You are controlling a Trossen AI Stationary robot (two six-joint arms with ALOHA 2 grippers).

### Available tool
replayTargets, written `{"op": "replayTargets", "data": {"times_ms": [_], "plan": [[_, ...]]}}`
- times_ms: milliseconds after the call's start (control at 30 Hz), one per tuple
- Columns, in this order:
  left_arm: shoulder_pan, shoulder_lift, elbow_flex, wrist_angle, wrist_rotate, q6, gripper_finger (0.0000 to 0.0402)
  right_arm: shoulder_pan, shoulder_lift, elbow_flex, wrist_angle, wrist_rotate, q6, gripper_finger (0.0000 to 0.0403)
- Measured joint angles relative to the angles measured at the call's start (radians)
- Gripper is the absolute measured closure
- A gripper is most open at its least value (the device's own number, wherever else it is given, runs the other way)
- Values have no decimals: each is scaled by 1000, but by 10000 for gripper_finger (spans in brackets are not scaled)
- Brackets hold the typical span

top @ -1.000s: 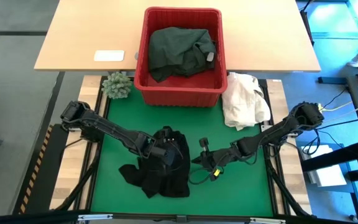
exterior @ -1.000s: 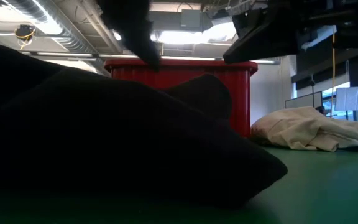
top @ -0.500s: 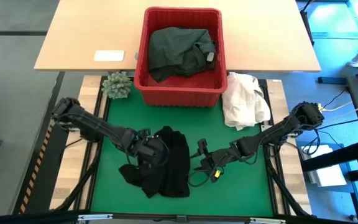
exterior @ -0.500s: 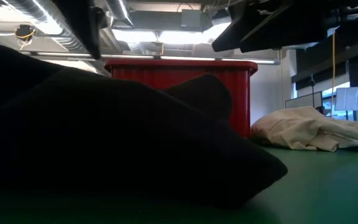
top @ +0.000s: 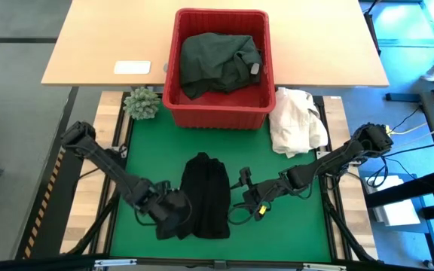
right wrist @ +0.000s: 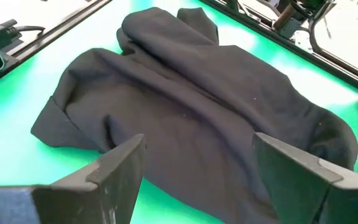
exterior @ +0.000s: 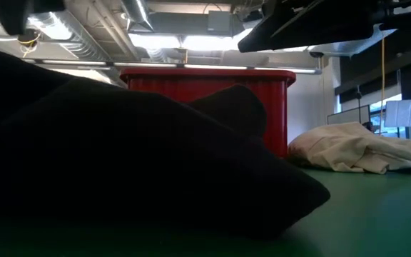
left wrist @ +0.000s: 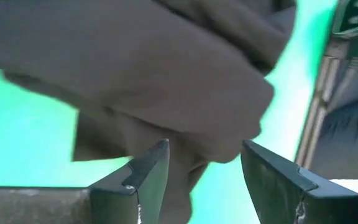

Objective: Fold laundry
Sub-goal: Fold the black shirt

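Laundry first: a black garment (top: 204, 197) lies bunched in a narrow heap on the green mat (top: 292, 222), toward the near edge of the table, and fills most of my right wrist view (right wrist: 191, 118) as a rumpled, creased mound. A dark green garment (top: 218, 62) sits crumpled inside the red basket (top: 170, 96) at the far edge of the mat, partly resting on the wooden table (top: 104, 45) behind.

My left gripper (top: 173, 217) hovers above the near left corner of the black garment, fingers (left wrist: 146, 177) parted with no cloth between them. My right gripper (top: 241, 193) hangs just beside the garment's right edge, fingers (right wrist: 120, 168) spread wide and clear of the cloth, holding nothing.

A cream-white cloth heap (top: 297, 120) lies on the right of the mat, near the basket's right corner. A small green plant (top: 142, 103) stands just left of the basket, and a white flat object (top: 132, 68) rests on the wooden table farther left.

From table height the black garment (exterior: 134, 164) blocks most of the frame, the red basket (exterior: 205, 89) rising behind it and the cream-white heap (exterior: 359, 155) to the right.
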Motion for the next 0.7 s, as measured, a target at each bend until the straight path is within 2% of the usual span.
{"op": "replayTargets", "data": {"times_ms": [267,433,700], "plan": [[-72,43,0,84,-139,3,208,0,0,0,0,50,0,109],[-90,86,0,85,-147,-15,208,0,0,0,1,50,0,109],[-98,161,0,80,-97,-19,208,0,0,0,3,50,-4,109]]}}
